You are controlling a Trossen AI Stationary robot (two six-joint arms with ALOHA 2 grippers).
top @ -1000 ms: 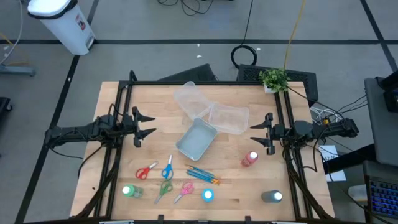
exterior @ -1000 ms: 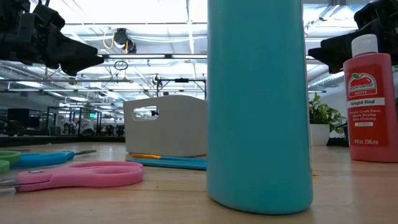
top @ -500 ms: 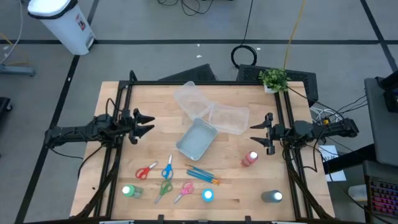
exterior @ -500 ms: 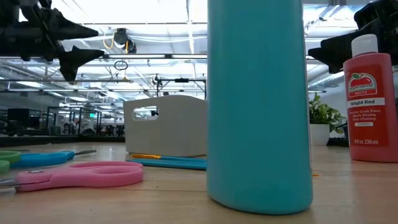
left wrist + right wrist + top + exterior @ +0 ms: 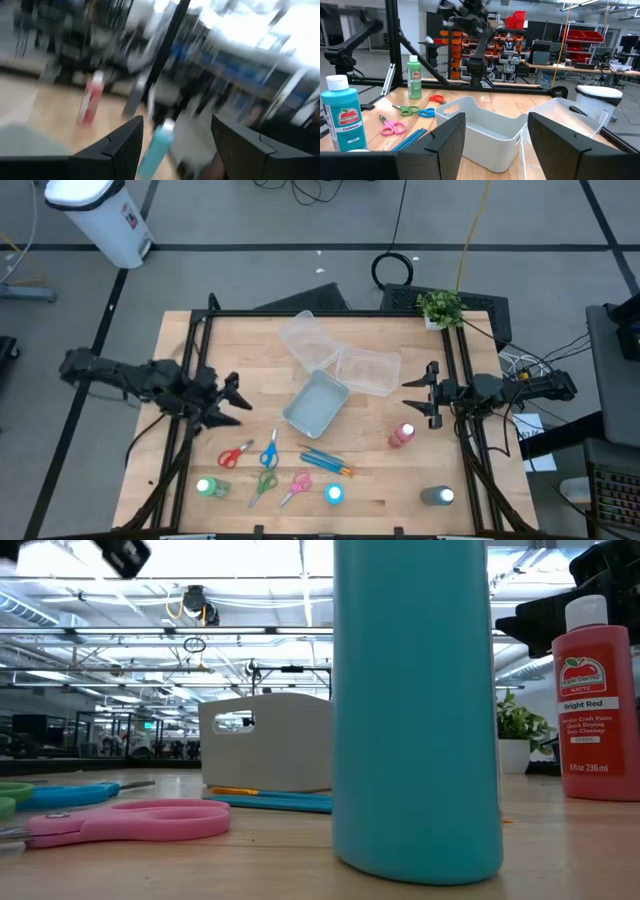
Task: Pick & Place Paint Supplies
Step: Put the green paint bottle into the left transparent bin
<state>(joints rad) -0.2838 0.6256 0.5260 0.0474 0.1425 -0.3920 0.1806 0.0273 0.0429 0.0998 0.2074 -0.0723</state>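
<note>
My left gripper [image 5: 237, 401] hangs open over the table's left side, above and to the far side of the red scissors [image 5: 235, 456] and blue scissors [image 5: 268, 452]. It holds nothing [image 5: 177, 145]. My right gripper [image 5: 410, 395] waits open at the right, on the far side of the red bottle [image 5: 402, 435]. Green scissors [image 5: 263, 485], pink scissors [image 5: 296, 488] and blue brushes [image 5: 327, 462] lie flat near the front. The green bottle [image 5: 205, 488], light blue bottle [image 5: 334, 494] and grey bottle [image 5: 438, 497] stand upright on their bases.
A pale grey-blue tub [image 5: 317, 403] sits mid-table, with two clear tubs [image 5: 308, 340] [image 5: 368, 370] behind it. A small potted plant [image 5: 440, 306] stands at the far right corner. A black frame [image 5: 330, 314] borders the table.
My left gripper has risen, leaving the low view at its top, and has swung toward the table's near edge while rolling about its own axis. Its fingers stay as wide apart as before. Nothing on the table has moved.
</note>
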